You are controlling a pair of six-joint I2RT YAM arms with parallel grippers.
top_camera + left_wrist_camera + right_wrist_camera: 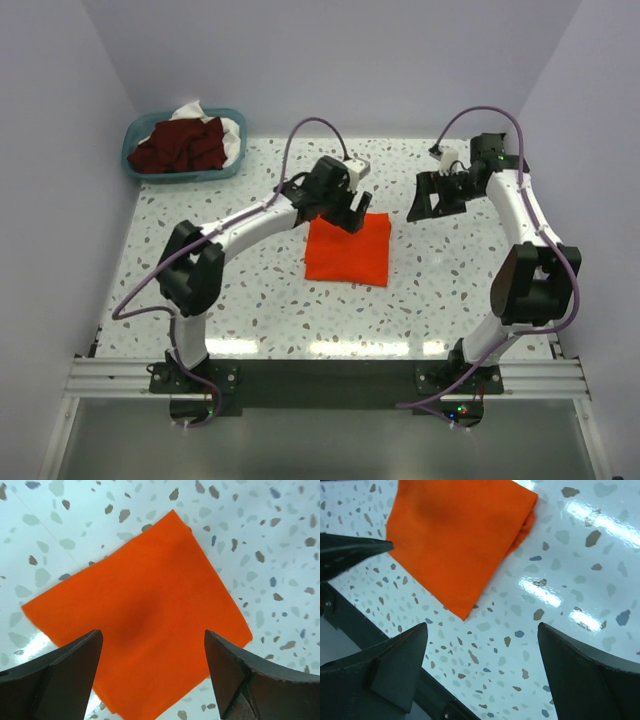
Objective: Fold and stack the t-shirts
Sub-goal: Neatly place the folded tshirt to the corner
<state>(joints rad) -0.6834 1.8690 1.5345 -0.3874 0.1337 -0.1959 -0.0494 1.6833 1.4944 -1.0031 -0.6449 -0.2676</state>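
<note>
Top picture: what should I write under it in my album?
Left hand over, right hand beside a folded orange shirt, both open; maroon shirts fill the teal basket.

Take the folded t-shirt (348, 252) as your mark: it lies flat on the table (250, 300), about midway across. Your left gripper (357, 214) hangs over the t-shirt's far edge. Your right gripper (425, 212) sits to the right of the t-shirt and a little behind it, over the table and apart from the cloth. Well behind the t-shirt and far off to its left, at the table's back left corner, stands the basket (134, 166), and in it lies a heap of t-shirts (185, 146). In front of the t-shirt, at the near edge, you have the left arm's base (190, 380) to its left and the right arm's base (455, 380) to its right.
</note>
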